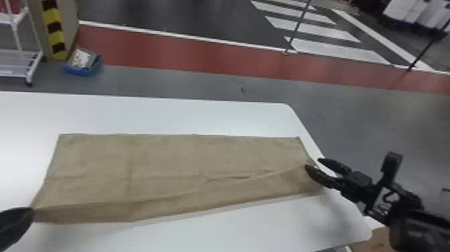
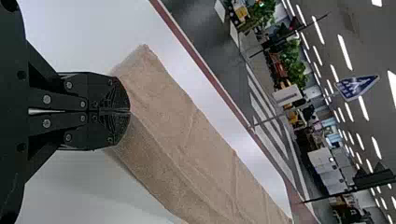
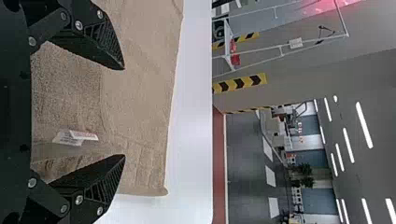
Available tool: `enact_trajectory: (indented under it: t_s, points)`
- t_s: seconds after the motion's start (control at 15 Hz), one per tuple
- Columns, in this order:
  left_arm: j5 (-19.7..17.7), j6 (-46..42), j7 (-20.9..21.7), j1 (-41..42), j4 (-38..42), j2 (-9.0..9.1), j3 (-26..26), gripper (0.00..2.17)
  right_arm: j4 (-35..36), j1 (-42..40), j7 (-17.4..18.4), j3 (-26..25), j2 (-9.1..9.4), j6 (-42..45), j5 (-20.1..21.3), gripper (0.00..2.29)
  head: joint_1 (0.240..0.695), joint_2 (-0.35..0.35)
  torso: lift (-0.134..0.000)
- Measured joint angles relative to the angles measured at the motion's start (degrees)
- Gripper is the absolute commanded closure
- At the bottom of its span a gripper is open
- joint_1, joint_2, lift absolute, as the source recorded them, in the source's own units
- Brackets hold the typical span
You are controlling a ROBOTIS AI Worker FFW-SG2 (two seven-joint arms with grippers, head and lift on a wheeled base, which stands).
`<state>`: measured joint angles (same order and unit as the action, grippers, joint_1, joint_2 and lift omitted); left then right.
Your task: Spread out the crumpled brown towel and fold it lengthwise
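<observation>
One blue bin [image 1: 80, 71], whitish contents [image 1: 79, 59], beyond towel [image 1: 160, 161]

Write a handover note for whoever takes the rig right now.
Left gripper: shut on the towel's near left corner.
Right gripper: open, at the towel's right end, not gripping.
Towel: a long strip across the white table, a slanting ridge along its near side.
Done: spread out. I can't tell whether the fold is complete.
Left: probably settle the near edge, release, smooth.
</observation>
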<state>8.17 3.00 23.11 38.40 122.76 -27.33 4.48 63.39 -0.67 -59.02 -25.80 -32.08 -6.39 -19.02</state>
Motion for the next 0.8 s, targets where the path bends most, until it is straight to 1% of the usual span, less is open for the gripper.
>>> enact_trajectory:
  t_s: [0.13, 0.27, 0.4, 0.47, 0.53, 0.6, 0.73, 0.8]
  points:
    - [0.0, -0.2, 0.0, -0.1, -0.3, -0.04, 0.0, 1.71, 0.0, 1.4, 1.4, 0.6, 0.11, -0.2, 1.5, 0.33, 0.695, -0.350, -0.123]
    - [0.0, -0.2, 0.0, -0.4, -0.7, -0.12, -0.3, 1.71, -0.7, 3.1, 3.0, 1.2, 0.14, -0.3, 3.2, 0.34, 0.695, -0.350, -0.123]
    - [0.1, -0.2, 0.0, -0.5, -0.8, -0.11, -0.5, 1.71, -1.5, 4.4, 3.4, 1.6, 0.12, -0.3, 4.3, 0.35, 0.695, -0.350, -0.123]
    - [0.1, -0.3, 0.0, -0.5, -0.8, -0.12, -0.5, 1.71, -1.9, 4.7, 3.4, 1.7, 0.07, -0.4, 4.9, 0.38, 0.695, -0.350, -0.123]
    - [0.1, -0.5, 0.0, -0.5, -0.8, -0.21, -0.5, 1.71, -2.5, 5.2, 3.4, 1.9, 0.00, -0.6, 5.5, 0.47, 0.695, -0.350, -0.123]
    - [0.1, -0.6, 0.0, -0.4, -0.9, -0.28, -0.5, 1.71, -3.2, 5.7, 3.4, 2.2, -0.14, -1.0, 6.0, 0.48, 0.695, -0.350, -0.123]
    - [0.1, -0.7, 0.0, -0.4, -0.9, -0.27, -0.5, 1.71, -4.5, 6.6, 3.4, 3.3, -0.39, -2.0, 6.9, 0.74, 0.695, -0.350, -0.123]
    - [0.1, -0.8, 0.0, -0.3, -0.9, -0.21, -0.5, 1.71, -4.8, 6.8, 3.3, 3.5, -0.44, -2.2, 7.2, 0.95, 0.695, -0.350, -0.123]
